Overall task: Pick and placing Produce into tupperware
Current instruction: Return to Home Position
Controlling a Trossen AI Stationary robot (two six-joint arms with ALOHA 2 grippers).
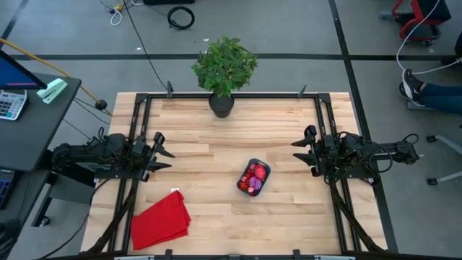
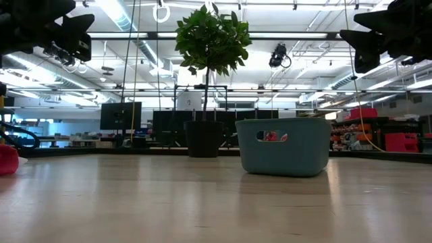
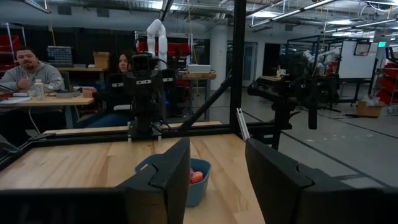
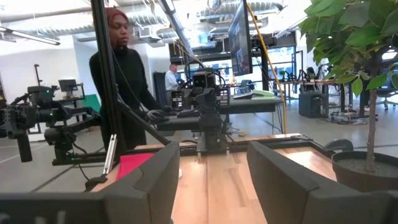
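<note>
Now, one tupperware of heaped produce, left tool and right tool both wide, empty.

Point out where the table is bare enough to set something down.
Bare wood: between the plant pot and the tupperware; between the left gripper and the tupperware; between the red cloth and the tupperware; beside the right gripper. Crowded only inside the tupperware, packed with produce.

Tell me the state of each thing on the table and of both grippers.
tupperware: upright, holding produce.
produce: inside the tupperware.
red cloth: lying rumpled on the table.
potted plant: upright.
left gripper: open, empty, raised off the table.
right gripper: open, empty, raised off the table.
</note>
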